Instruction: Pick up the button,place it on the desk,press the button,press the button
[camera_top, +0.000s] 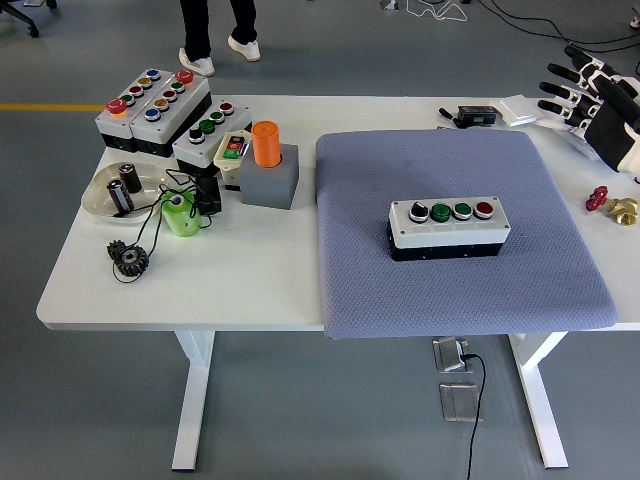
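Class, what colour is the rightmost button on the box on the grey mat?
Red, seen in the head view.

A robotics lab or workshop is suggested by the grey floor with a yellow line (40, 106), cables (520, 15) trailing across it, a height-adjustable white table (240, 270), and industrial button boxes (155, 108) and a gear (130, 260) laid out on it.
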